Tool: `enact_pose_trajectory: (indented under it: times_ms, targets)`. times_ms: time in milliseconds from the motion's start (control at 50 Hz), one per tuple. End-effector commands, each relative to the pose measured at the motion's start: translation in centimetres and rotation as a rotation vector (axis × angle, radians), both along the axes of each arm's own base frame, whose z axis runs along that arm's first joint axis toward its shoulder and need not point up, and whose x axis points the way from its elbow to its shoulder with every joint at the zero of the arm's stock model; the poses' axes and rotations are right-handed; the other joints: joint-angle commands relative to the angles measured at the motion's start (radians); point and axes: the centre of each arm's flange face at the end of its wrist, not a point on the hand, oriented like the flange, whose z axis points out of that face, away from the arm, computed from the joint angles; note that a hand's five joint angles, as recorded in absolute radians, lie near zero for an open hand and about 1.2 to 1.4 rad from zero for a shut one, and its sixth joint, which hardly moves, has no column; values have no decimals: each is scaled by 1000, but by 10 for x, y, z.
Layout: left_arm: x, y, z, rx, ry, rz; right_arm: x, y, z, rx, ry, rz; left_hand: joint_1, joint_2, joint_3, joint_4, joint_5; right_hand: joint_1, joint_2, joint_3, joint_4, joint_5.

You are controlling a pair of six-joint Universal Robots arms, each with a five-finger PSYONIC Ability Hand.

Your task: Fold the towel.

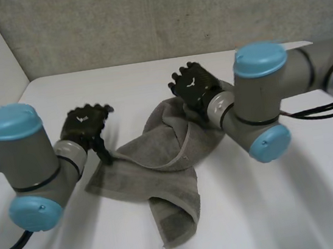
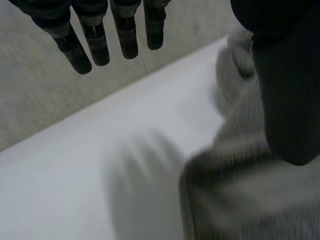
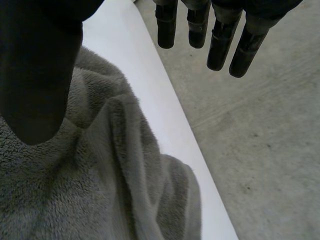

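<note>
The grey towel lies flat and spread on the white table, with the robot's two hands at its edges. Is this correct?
Not quite: the head view shows the towel crumpled and bunched, not flat. The rest holds: grey, on the white table, the left hand and the right hand at its edges.

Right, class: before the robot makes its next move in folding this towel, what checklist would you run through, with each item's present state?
1. The towel lies wholly on the table: ok.
2. The towel is spread flat: not ok. It is bunched, with one end rolled over.
3. The left hand is open, fingers straight: ok. It is at the towel's edge on the robot's left.
4. The right hand is open, fingers straight: ok. It is at the towel's far edge.
5. Either thumb is pressing on the cloth: cannot tell.
</note>
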Motion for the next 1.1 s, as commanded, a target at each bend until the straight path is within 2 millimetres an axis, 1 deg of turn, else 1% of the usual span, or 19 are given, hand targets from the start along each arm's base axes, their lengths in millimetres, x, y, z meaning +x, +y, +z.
enact_pose_trajectory:
  times_ms: [20, 160, 200, 220, 240, 380, 420, 440, 460, 480, 520, 540, 580, 680, 840, 960, 1020, 1060, 1100]
  targets:
    - [-1, -1, -36, 42, -122, -33, 11, -11, -26, 15, -1, 0, -38, -37, -25, -45, -177, 95, 83, 85, 77, 96]
    - [-4, -8, -52, 64, -134, -34, 14, -18, -36, 17, 5, -3, 9, 10, 22, 2, -130, 465, 453, 455, 447, 467]
    - [-5, -12, -53, 60, -128, -32, 15, -19, -35, 15, 4, -4, 62, 62, 75, 55, -77, 903, 891, 893, 885, 905]
    - [-5, -12, -53, 60, -128, -32, 15, -19, -35, 15, 4, -4, 62, 63, 75, 55, -77, 906, 893, 895, 888, 907]
    - [-6, -12, -52, 58, -126, -33, 15, -20, -31, 9, -3, -6, 71, 71, 84, 64, -68, 1156, 1143, 1145, 1138, 1157]
    - [-9, -15, -48, 39, -115, -35, 7, -27, -13, -16, -21, -57, 168, 168, 181, 161, 29, 1160, 1148, 1150, 1142, 1161]
    - [-10, -15, -47, 38, -113, -36, -11, -43, -2, -35, -25, -150, 180, 180, 192, 173, 40, 1160, 1148, 1150, 1142, 1161]
    - [-10, -15, -47, 36, -113, -36, -12, -43, -1, -35, -25, -150, 188, 189, 201, 181, 49, 1160, 1148, 1150, 1142, 1161]
    - [-11, -15, -47, 37, -112, -37, -27, -55, 2, -41, -22, -217, 223, 224, 236, 216, 84, 1160, 1148, 1150, 1142, 1161]
    - [-11, -15, -47, 37, -112, -37, -27, -55, 2, -41, -22, -218, 224, 224, 236, 217, 84, 1160, 1148, 1150, 1142, 1161]
    - [-12, -14, -46, 36, -110, -40, -54, -72, 4, -28, -11, -322, 285, 285, 298, 278, 146, 1160, 1148, 1150, 1142, 1161]
    - [-12, -14, -46, 36, -110, -40, -55, -72, 4, -28, -11, -322, 285, 286, 298, 278, 146, 1160, 1148, 1150, 1142, 1161]
    - [-12, -14, -46, 36, -110, -41, -75, -77, 1, 16, -6, -368, 376, 377, 389, 369, 237, 1160, 1148, 1150, 1142, 1161]
    - [-17, -13, -44, 35, -81, -46, -94, -74, 0, 81, -43, -391, 573, 573, 585, 566, 433, 1160, 1148, 1150, 1142, 1161]
    - [-34, -9, -47, 42, -39, -102, -111, -67, 6, 119, -82, -390, 579, 579, 592, 572, 440, 1160, 1148, 1150, 1142, 1161]
    - [-36, -8, -47, 44, -33, -117, -128, -72, 10, 115, -85, -426, 655, 656, 668, 648, 516, 1160, 1148, 1150, 1142, 1161]
    - [-38, -8, -46, 39, -30, -120, -130, -73, 10, 116, -85, -431, 837, 838, 850, 830, 698, 1160, 1148, 1150, 1142, 1161]
    - [-39, -8, -44, 34, -29, -123, -133, -75, 9, 119, -84, -436, 1117, 1118, 1130, 1110, 978, 1160, 1148, 1150, 1142, 1161]
    - [-39, -10, -44, 31, -29, -121, -134, -75, 9, 118, -86, -436, 1127, 1128, 1140, 1120, 988, 1160, 1148, 1150, 1142, 1161]
